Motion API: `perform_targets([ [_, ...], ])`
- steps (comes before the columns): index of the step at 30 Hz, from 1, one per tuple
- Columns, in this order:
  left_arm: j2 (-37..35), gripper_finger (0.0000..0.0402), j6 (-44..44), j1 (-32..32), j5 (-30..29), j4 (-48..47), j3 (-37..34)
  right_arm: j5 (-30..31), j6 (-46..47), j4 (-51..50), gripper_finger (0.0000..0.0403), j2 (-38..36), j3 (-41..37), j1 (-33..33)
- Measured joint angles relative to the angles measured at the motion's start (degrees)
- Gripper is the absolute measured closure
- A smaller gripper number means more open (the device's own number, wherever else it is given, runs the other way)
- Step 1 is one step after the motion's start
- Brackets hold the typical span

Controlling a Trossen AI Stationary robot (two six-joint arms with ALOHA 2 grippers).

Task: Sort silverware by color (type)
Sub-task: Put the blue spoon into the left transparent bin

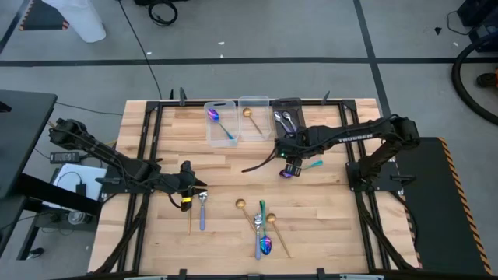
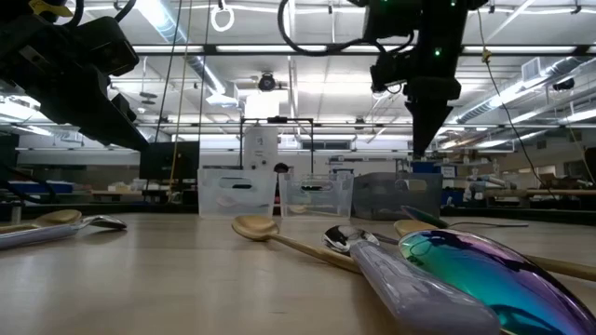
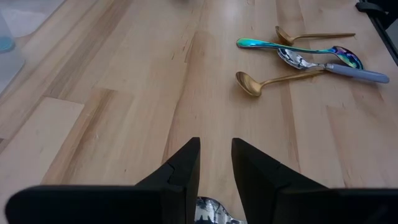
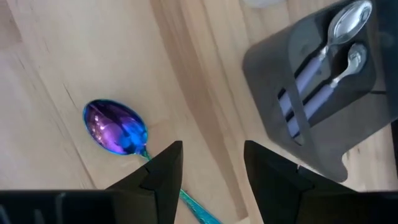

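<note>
My right gripper (image 1: 292,164) (image 4: 212,168) hangs open, fingers down, above the table right of centre (image 2: 421,140). An iridescent blue-purple spoon (image 4: 115,127) (image 1: 289,173) lies flat below it, and its teal handle (image 4: 193,211) runs under one finger. My left gripper (image 1: 189,194) (image 3: 216,168) is open and low at the left. The bowl of a silver spoon (image 3: 211,211) (image 1: 202,208) shows between its fingers. A gold utensil (image 1: 189,222) lies beside that spoon. A heap of gold, silver and iridescent spoons (image 1: 261,227) (image 3: 298,56) lies near the table's near edge.
Three bins stand in a row at the far edge. A clear bin (image 1: 220,122) holds an iridescent spoon. A second clear bin (image 1: 254,117) holds a gold spoon. The dark grey bin (image 1: 286,118) (image 4: 323,74) holds two silver spoons. Bare wood lies between the two grippers.
</note>
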Motion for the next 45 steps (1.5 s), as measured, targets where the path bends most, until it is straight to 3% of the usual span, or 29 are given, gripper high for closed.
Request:
perform_targets([
  [23,0.0,0.0301,-0.1,0.0,0.0,0.0,0.0,-4.9,-6.9,2.9,0.0222,0.0,-2.6,-6.4],
  [31,0.0,0.0301,-0.7,0.0,0.2,0.0,0.0,-10.5,-9.4,3.1,0.0222,0.0,-2.7,-6.7],
  [45,0.0,0.0301,-0.6,0.0,0.2,0.0,0.0,-13.2,-10.7,10.5,0.0222,0.0,-12.4,-6.6],
])
